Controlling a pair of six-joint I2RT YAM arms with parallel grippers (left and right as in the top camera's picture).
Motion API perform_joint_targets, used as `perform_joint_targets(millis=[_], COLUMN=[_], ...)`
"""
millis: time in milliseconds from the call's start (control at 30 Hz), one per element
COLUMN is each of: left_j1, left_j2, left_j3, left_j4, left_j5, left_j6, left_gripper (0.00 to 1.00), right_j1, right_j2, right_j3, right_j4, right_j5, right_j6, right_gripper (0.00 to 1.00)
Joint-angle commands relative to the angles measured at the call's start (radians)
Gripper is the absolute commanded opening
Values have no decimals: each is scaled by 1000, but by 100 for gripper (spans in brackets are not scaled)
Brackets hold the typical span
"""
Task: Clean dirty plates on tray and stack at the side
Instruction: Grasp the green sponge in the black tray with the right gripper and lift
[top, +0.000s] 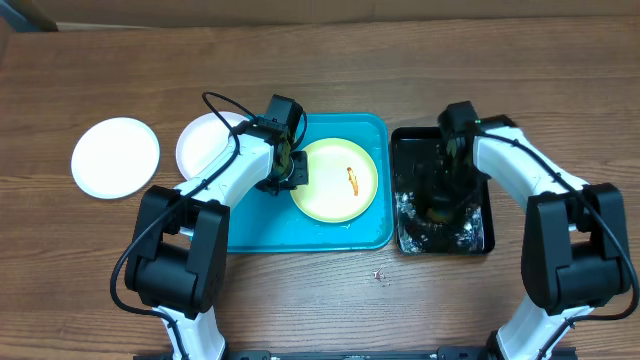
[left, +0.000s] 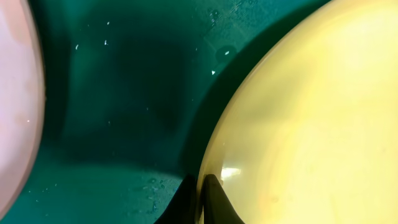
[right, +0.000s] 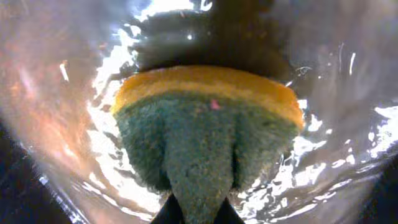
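My left fingers (left: 216, 202) pinching shut on left rim of yellow plate (top: 335, 180), lying smeared in tray (top: 250, 235). Plate seeming light, stiff, wet-slick; rim looking like the only hold. My right fingers (right: 160, 219) squeezing sponge (right: 205, 137) in black tray (top: 482, 238), right of tray.

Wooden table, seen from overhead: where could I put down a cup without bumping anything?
Bare wood runs along the far side of the brown wooden table, behind the bright teal plastic tray and glossy black tray. Another patch lies in front, between the arm bases. The middle row, with two white round plates, is crowded.
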Motion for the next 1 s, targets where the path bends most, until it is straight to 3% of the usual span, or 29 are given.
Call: perform_joint_targets(millis=[0,133,200,267,333,467,733,867,933,967], left_j1=[-3,-3,-3,-3,-3,-4,-6,-5,-2,-2], left_j2=[14,14,14,14,14,14,14,14,14,14], left_j3=[7,7,7,8,8,8,8,8,8,8], left_j4=[-37,-55,-19,17,31,0,-87,-87,-70,-66], left_j5=[-39,-47,-55,-61,-61,-57,-50,-53,-55,-54], left_j6=[-21,-69,-60,-31,-13,-14,-18,-16,-14,-14], left_gripper=[4,8,29,40,38,4,4,33,38,33], right_j1=[-3,-3,-3,-3,-3,-3,22,61,83,92], right_j2=[-14,-14,-14,-14,-14,-14,-20,-40,-44,-44], right_j3=[127,169,172,182,199,230,229,230,229,229], right_j4=[-61,-109,-112,-129,-153,-183,-167,-160,-148,-144], right_j5=[-22,-69,-66,-64,-64,-64,105,241,263,275], right_j6=[-76,-171,-174,-174,-174,-173,-135,-82,-82,-82], right_gripper=[4,4,4,4,4,4,4,4,4,4])
